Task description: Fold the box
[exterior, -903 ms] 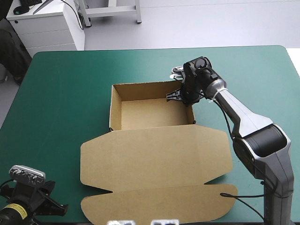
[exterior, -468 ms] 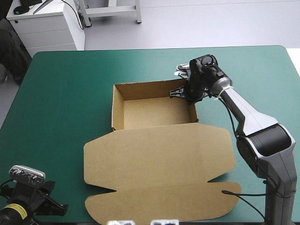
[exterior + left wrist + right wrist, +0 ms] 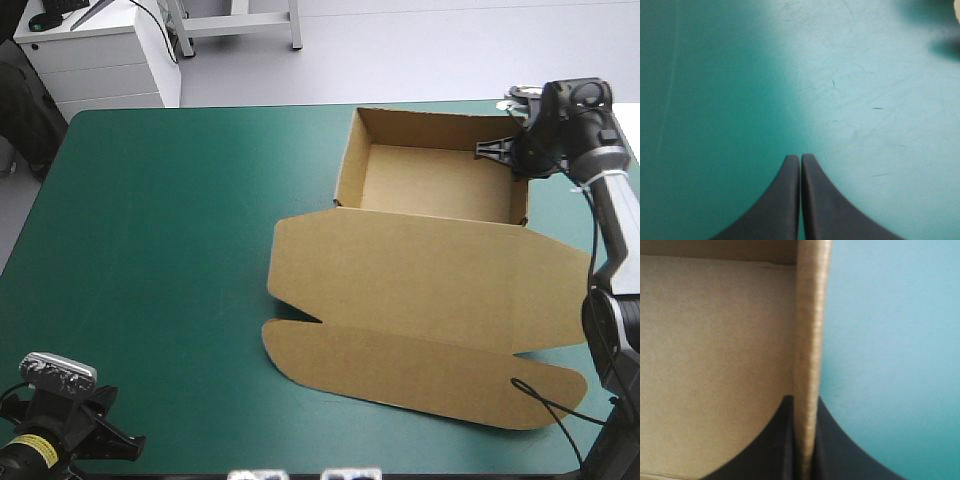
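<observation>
The brown box is held up over the far right part of the teal-green surface, set slightly askew to its edges. Its tray is open near the far edge, with all four walls raised. The lid is flat, spread from the tray's near wall toward the near edge, and its front flap is also flat. The right jaws grip the tray's right-hand wall close to its far corner, all but closed on the board, with one black finger inside the tray and one outside. The left jaws are closed at the near left corner, their fingers meeting in a point over bare cover, well apart from the box.
</observation>
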